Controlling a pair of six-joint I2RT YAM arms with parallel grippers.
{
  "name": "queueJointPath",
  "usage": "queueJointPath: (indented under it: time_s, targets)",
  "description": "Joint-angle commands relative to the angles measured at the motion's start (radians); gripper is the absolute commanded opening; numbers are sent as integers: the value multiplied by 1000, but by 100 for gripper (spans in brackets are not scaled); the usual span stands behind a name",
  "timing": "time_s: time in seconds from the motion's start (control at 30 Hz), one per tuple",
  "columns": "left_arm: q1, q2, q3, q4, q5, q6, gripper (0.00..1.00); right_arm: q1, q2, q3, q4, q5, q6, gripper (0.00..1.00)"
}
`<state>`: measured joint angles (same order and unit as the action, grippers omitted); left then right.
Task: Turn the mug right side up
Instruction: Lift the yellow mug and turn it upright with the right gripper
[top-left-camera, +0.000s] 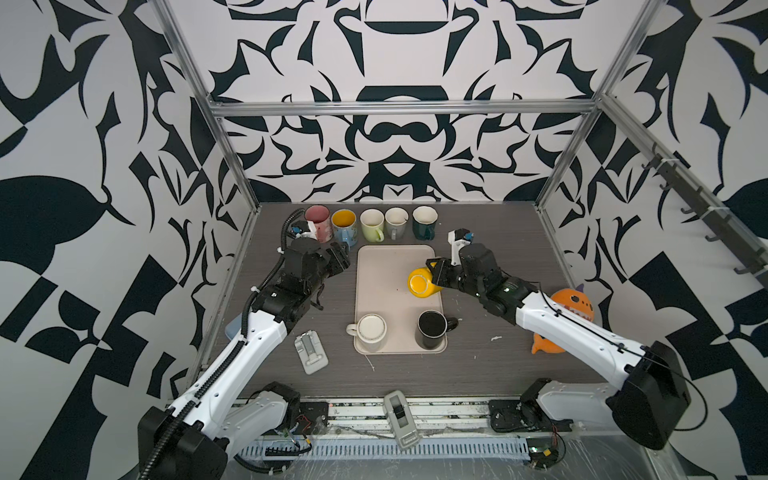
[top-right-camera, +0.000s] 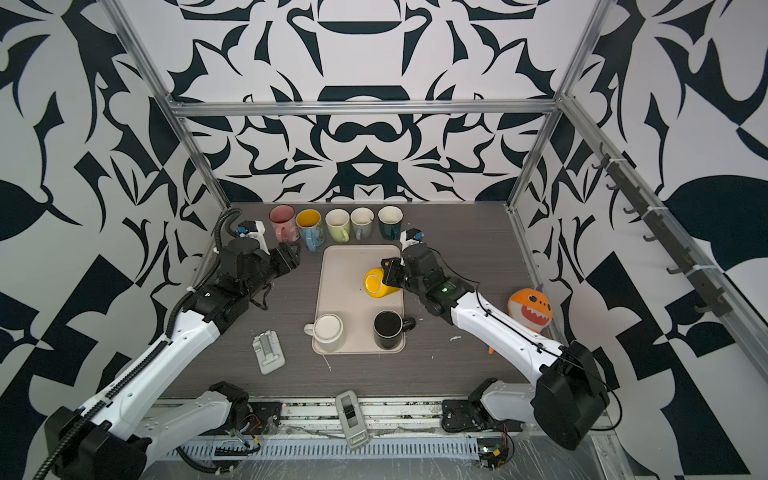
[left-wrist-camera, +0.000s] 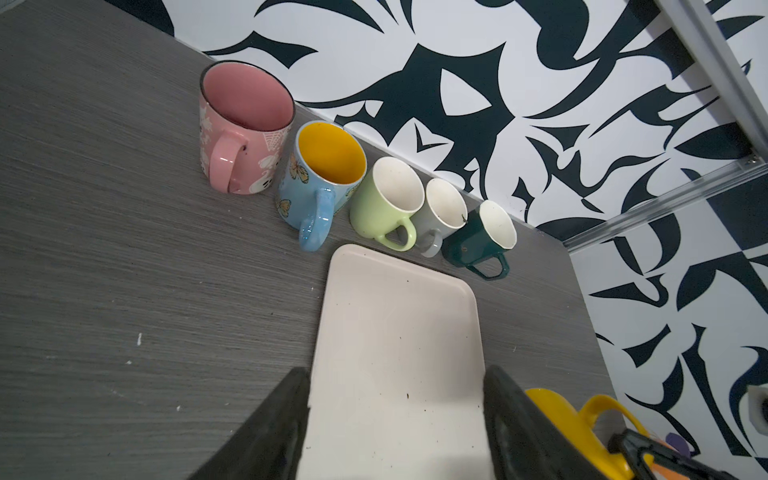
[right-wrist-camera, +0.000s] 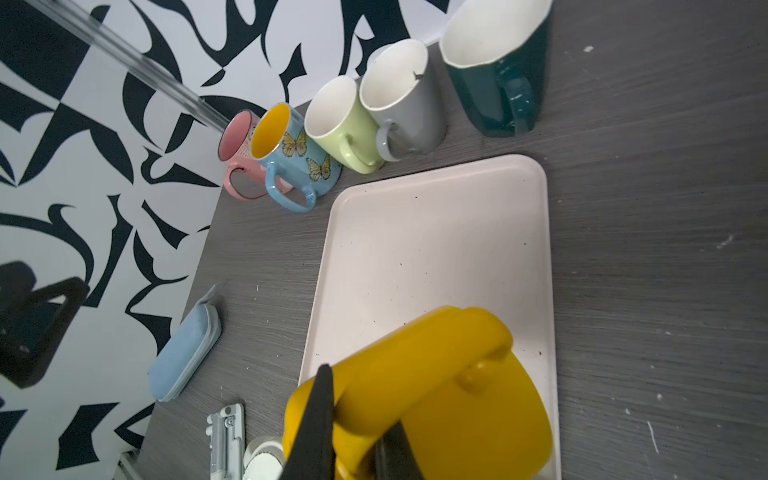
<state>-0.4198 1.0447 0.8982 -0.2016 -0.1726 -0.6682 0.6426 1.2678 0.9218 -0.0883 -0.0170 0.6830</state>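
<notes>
Over the tray (top-left-camera: 384, 286), right tool (top-left-camera: 435, 272) grips the yellow mug (top-left-camera: 419, 284).

Black-and-white swirls cover the back wall (top-left-camera: 399, 62) and both side walls, filling the upper frame in both top views. Aluminium frame bars (top-left-camera: 399, 107) cross mid-frame. Lower centre, there's the grey wood-grain table (top-left-camera: 498, 374), evenly lit. A hook rail (top-left-camera: 670, 168) runs down the right.

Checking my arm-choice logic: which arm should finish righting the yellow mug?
Right. The right gripper is shut on the handle of the yellow mug, holding it tilted over the tray. The left gripper is open and empty, beside the tray.
</notes>
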Motion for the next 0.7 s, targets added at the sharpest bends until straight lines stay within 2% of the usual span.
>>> queueJointPath:
  time_s: [0.0, 0.27, 0.5, 0.67]
  targets:
    - [3, 16, 34, 8, 17, 15, 69, 25, -13, 61, 142, 57, -134, 0]
    - [3, 53, 99, 16, 59, 65, 68, 113, -7, 73, 220, 146, -368, 0]
    - [4, 88, 209, 2, 169, 210, 69, 222, 17, 111, 256, 316, -695, 0]
    - [3, 135, 324, -72, 265, 317, 69, 298, 60, 144, 283, 456, -958, 0]
